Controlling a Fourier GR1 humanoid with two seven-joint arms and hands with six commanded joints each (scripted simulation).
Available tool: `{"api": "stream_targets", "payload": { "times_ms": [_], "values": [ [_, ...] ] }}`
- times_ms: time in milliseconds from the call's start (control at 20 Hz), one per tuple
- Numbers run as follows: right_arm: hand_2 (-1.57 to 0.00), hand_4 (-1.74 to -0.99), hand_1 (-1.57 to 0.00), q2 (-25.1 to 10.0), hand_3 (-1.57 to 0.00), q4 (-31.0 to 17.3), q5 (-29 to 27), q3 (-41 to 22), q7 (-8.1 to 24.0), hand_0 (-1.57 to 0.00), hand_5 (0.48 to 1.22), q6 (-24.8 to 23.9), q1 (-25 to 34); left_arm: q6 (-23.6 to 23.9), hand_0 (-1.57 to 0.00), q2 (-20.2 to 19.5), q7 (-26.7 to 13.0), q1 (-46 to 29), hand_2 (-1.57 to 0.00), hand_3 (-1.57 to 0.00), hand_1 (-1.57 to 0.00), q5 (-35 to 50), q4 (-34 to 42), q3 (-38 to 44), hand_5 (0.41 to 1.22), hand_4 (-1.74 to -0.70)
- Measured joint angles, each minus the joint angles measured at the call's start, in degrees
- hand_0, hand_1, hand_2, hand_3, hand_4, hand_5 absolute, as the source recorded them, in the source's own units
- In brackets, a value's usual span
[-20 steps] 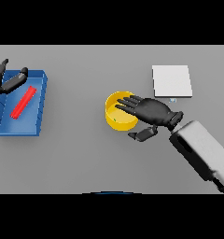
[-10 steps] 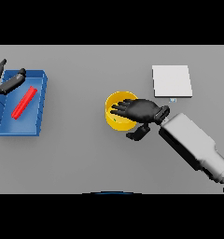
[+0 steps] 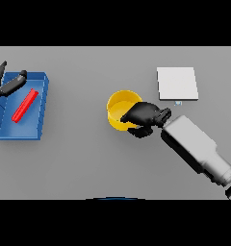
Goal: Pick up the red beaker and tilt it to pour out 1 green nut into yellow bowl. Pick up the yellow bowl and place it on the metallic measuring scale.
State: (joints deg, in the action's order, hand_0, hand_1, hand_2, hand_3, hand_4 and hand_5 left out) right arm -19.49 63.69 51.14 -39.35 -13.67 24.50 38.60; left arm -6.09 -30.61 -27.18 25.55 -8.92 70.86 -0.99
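the right hand (image 3: 142,115) is sitting at the near right rim of the yellow bowl (image 3: 121,106), its dark fingers curling over the edge and its thumb tucking under the outer wall, so it is pinching the rim rather than cupping the whole bowl. that grip looks chosen for a lift: holding one side leaves the base free to be set down flat. the bowl is resting on the grey table (image 3: 88,163) near the middle, and the scale (image 3: 177,83), a pale square plate, is lying well apart from it, farther from the robot and to the right, so the carry is likely to go up and outward.

the bowl is showing as a round, bright yellow cup with a darker shaded inner wall; whether a nut is lying inside cannot be told.

the red beaker (image 3: 25,105) is lying tilted inside the blue tray (image 3: 40,96) at the far left, looking like a slim red stick. the left hand (image 3: 6,84) is hanging over the tray's far left corner with fingers spread and holding nothing.
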Motion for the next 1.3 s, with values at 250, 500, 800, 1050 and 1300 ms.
{"api": "stream_targets", "payload": {
  "times_ms": [250,500,800,1050,1300],
  "values": [
    [-1.25,-1.658,-1.33,-1.39,-1.07,2.08,-1.49,-0.31,-1.32,-1.34,1.166,1.95,-0.34,-0.29,0.00,-0.87,0.62,-0.01,0.00,0.00,0.00,-0.01,0.24,0.31,0.711,-0.78],
    [-1.36,-1.714,-1.49,-1.45,-1.20,2.87,-2.45,-0.28,0.80,-1.49,1.203,3.78,0.11,-0.32,0.00,-0.22,1.15,0.66,0.00,0.00,0.00,0.14,-0.35,0.13,0.704,-0.79],
    [-1.48,-1.734,-1.55,-4.80,-1.16,9.06,-5.32,2.61,2.46,-1.55,1.216,8.18,1.18,-0.31,0.00,-0.78,0.69,-0.10,0.00,0.00,0.00,-0.65,0.21,-0.35,0.705,-0.77],
    [-1.47,-1.739,-1.56,-6.89,-1.19,12.86,-5.33,4.53,7.19,-1.56,1.219,9.61,1.35,-0.66,0.00,-0.50,0.77,0.61,0.00,0.00,0.00,0.72,0.00,0.48,0.702,-0.79],
    [-1.49,-1.740,-1.57,-8.80,-1.19,12.37,-6.32,7.18,8.41,-1.54,1.220,9.98,2.79,-0.51,0.00,0.03,0.39,0.99,0.00,0.00,0.00,1.14,-0.49,0.71,0.710,-0.81]
  ]
}}
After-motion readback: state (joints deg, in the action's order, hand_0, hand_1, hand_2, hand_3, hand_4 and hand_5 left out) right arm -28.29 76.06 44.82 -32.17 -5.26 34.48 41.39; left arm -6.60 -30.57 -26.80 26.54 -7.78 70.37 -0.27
